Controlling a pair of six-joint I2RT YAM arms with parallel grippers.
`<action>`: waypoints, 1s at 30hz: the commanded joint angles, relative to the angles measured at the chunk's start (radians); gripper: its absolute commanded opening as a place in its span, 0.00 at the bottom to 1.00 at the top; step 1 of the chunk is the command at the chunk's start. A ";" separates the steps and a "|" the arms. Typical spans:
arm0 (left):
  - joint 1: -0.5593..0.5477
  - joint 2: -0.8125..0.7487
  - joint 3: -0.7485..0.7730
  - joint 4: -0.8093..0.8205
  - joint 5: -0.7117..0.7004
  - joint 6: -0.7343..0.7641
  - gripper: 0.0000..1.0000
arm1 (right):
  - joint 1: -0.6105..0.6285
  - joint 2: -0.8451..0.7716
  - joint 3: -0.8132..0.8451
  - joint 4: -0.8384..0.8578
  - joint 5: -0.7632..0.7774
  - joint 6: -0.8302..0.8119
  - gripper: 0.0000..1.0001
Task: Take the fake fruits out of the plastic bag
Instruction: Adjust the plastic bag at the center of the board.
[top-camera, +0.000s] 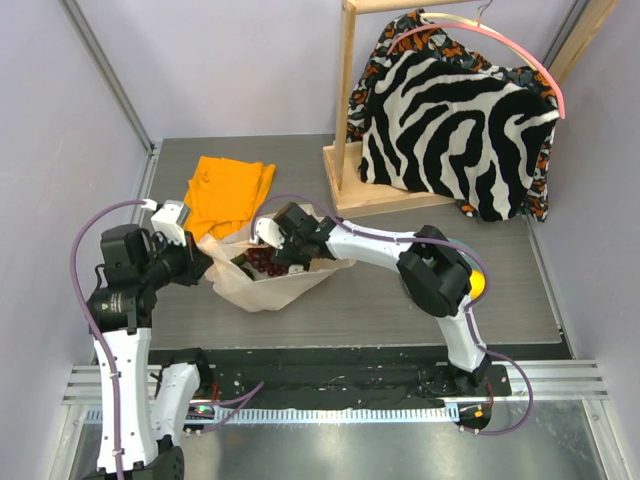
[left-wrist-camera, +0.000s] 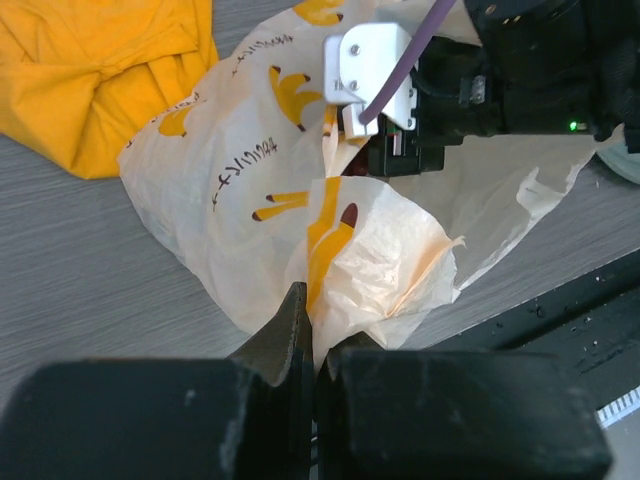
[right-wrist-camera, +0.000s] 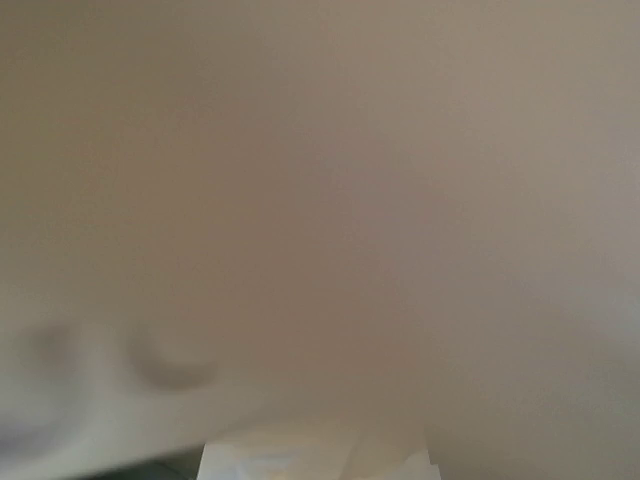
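Note:
The plastic bag (top-camera: 268, 285) lies crumpled on the grey table, mouth facing up and back. It also shows in the left wrist view (left-wrist-camera: 250, 190), with orange banana prints. My left gripper (top-camera: 206, 268) is shut on the bag's left edge, with the plastic pinched between the jaws (left-wrist-camera: 318, 345). My right gripper (top-camera: 274, 256) reaches into the bag's mouth, its fingertips hidden by plastic. Dark red grapes (top-camera: 262, 262) show inside the mouth, next to it. A yellow fruit (top-camera: 479, 284) lies on the table to the right of my right arm's elbow. The right wrist view shows only blurred beige plastic (right-wrist-camera: 320, 200).
A folded orange cloth (top-camera: 226, 192) lies just behind the bag, and also in the left wrist view (left-wrist-camera: 90, 70). A wooden rack (top-camera: 345, 150) with a zebra-patterned garment (top-camera: 455, 125) stands at the back right. The black base rail (top-camera: 330, 370) runs along the near edge.

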 joint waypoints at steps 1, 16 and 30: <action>0.014 -0.022 0.023 0.034 0.015 -0.002 0.00 | -0.009 0.008 -0.026 0.037 0.131 -0.049 0.78; 0.014 0.065 0.046 0.078 0.076 -0.024 0.00 | -0.055 -0.269 0.014 -0.015 -0.384 0.064 0.41; -0.073 0.269 0.196 0.163 0.032 0.016 0.00 | -0.205 -0.299 0.195 -0.023 -0.988 0.526 0.40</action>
